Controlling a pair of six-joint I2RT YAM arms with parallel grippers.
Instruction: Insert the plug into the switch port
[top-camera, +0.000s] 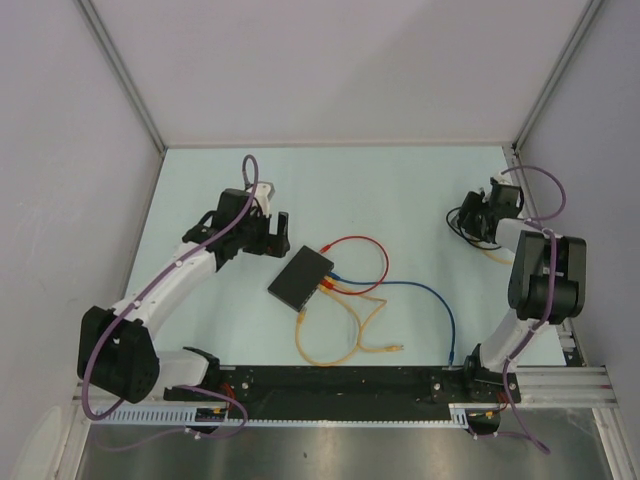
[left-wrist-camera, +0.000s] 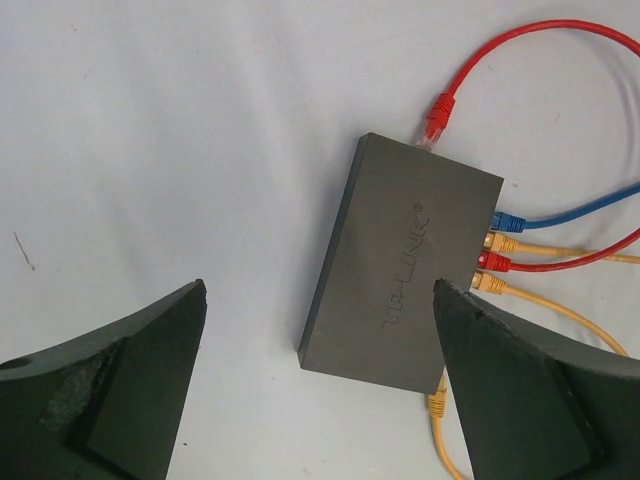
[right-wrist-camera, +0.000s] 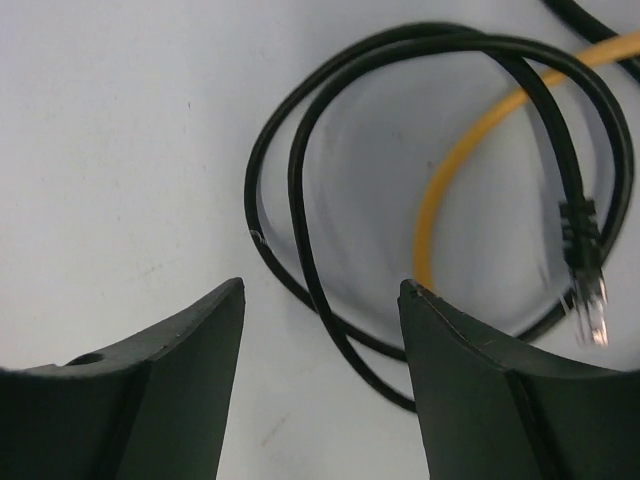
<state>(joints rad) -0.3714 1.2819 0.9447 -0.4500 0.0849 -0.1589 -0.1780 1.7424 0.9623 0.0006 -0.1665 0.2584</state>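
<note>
Right end effector (right-wrist-camera: 322, 290), fingers spread and empty, hangs over a coiled black cable (right-wrist-camera: 430, 38) whose plug (right-wrist-camera: 588, 275) lies loose, seemingly lining up a pickup; left end effector (left-wrist-camera: 320, 288), also released, hovers beside the switch (left-wrist-camera: 405, 270), central on the surface (top-camera: 400, 190), likely to steady it

My left arm (top-camera: 170, 278) and right arm (top-camera: 535, 282) are white links between chunky black joints, each trailed by a looping purple cable (top-camera: 92, 350) (thin, slack in places). My left tool (left-wrist-camera: 315, 300) and right tool (right-wrist-camera: 320, 290) end in matte black wedge-shaped fingers (left-wrist-camera: 110, 410); one left finger shows a grey scuffed patch and a small round hole beside it.
</note>
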